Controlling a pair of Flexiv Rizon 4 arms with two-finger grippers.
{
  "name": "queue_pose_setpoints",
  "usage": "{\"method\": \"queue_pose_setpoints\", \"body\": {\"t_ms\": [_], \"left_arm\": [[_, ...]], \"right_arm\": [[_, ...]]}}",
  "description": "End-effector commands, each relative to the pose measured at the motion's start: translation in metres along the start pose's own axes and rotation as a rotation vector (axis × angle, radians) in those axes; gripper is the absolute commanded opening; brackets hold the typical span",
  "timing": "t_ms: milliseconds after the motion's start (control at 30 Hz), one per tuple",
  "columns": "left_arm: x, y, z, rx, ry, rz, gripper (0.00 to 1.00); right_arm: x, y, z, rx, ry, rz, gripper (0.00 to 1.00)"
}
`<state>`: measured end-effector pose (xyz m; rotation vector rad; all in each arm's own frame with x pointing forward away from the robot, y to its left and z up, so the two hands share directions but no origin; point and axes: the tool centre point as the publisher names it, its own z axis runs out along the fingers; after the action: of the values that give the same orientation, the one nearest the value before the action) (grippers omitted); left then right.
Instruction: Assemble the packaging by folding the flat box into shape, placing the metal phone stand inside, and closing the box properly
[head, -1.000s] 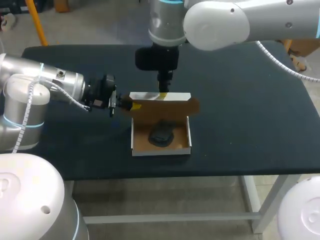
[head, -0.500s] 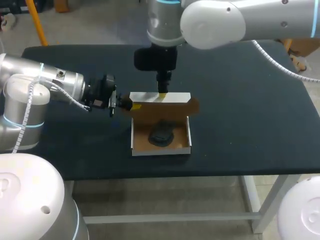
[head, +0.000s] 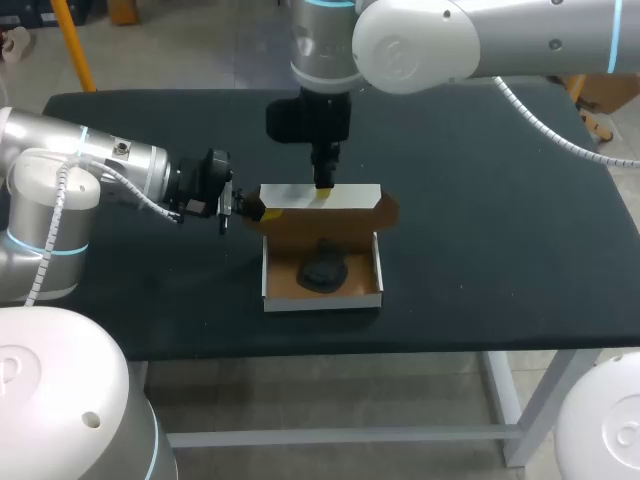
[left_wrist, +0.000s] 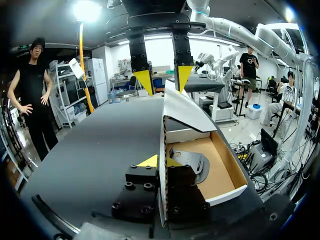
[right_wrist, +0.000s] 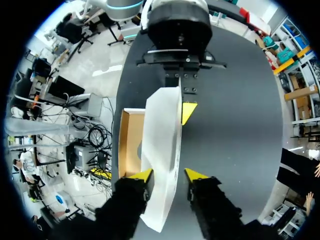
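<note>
- Cardboard box (head: 322, 300) sits open near the middle of the black table (head: 500, 200), white outside and brown inside, its lid (head: 320, 195) standing up along the far edge.
- Left gripper (left_wrist: 161, 161) comes in low from the box's left, its two yellow tips pressed from both sides onto the edge of a side panel (left_wrist: 162, 135) at the rear left corner. Whether that panel belongs to the lid or to the tray cannot be told.
- Right gripper (right_wrist: 169, 176) hangs straight down over the lid from the far side, fingers spread. The lid's top edge rises between the yellow tips, with no firm pinch to be seen.
- In the right wrist view the white face of the lid leans across the gap between the fingers, with the left gripper just beyond it.
- Inside the tray lies the dark metal phone stand (head: 323, 270), flat on the brown floor and roughly central, apart from the walls.
- A brown flap (head: 386, 211) juts out from the lid's right end, past the tray's right wall.
- Both arms meet at the box: the left from the near left side of the table, the right from the far right.
</note>
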<state>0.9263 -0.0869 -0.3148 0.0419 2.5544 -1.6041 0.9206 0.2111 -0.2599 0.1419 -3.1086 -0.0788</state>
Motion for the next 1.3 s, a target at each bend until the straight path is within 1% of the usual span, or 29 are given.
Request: {"method": "queue_pose_setpoints", "body": {"t_ms": [33,267,333,367,433,500,533,567,900,933,967,1133,1300], "left_arm": [[0.000,0.000,0.001,0.001,0.002,0.000,0.00],[0.000,0.000,0.001,0.001,0.002,0.000,0.00],[0.000,0.000,0.001,0.001,0.002,0.000,0.00],[0.000,0.000,0.001,0.001,0.002,0.000,0.00],[0.000,0.000,0.001,0.001,0.002,0.000,0.00],[0.000,0.000,0.001,0.001,0.002,0.000,0.00],[0.000,0.000,0.001,0.001,0.002,0.000,0.00],[0.000,0.000,0.001,0.001,0.002,0.000,0.00],[0.000,0.000,0.001,0.001,0.002,0.000,0.00],[0.000,0.000,0.001,0.001,0.002,0.000,0.00],[0.000,0.000,0.001,0.001,0.002,0.000,0.00],[0.000,0.000,0.001,0.001,0.002,0.000,0.00],[0.000,0.000,0.001,0.001,0.002,0.000,0.00]], "right_arm": [[-0.007,0.006,0.007,0.013,0.021,-0.004,0.43],[-0.009,0.009,0.011,0.022,0.042,-0.011,0.42],[-0.010,0.010,0.012,0.026,0.048,-0.011,0.40],[-0.010,0.010,0.013,0.027,0.050,-0.012,0.37],[-0.011,0.010,0.014,0.029,0.053,-0.012,0.28],[-0.012,0.011,0.014,0.031,0.056,-0.013,0.13],[-0.012,0.011,0.014,0.031,0.057,-0.013,0.02],[-0.012,0.011,0.014,0.032,0.058,-0.013,0.00],[-0.011,0.010,0.015,0.032,0.068,-0.013,0.00],[-0.010,0.009,0.014,0.026,0.068,-0.014,0.43],[-0.010,0.009,0.012,0.017,0.068,-0.015,1.00],[-0.010,0.005,-0.003,-0.026,0.059,-0.006,1.00],[-0.016,-0.001,-0.025,-0.087,0.054,0.072,1.00]]}}
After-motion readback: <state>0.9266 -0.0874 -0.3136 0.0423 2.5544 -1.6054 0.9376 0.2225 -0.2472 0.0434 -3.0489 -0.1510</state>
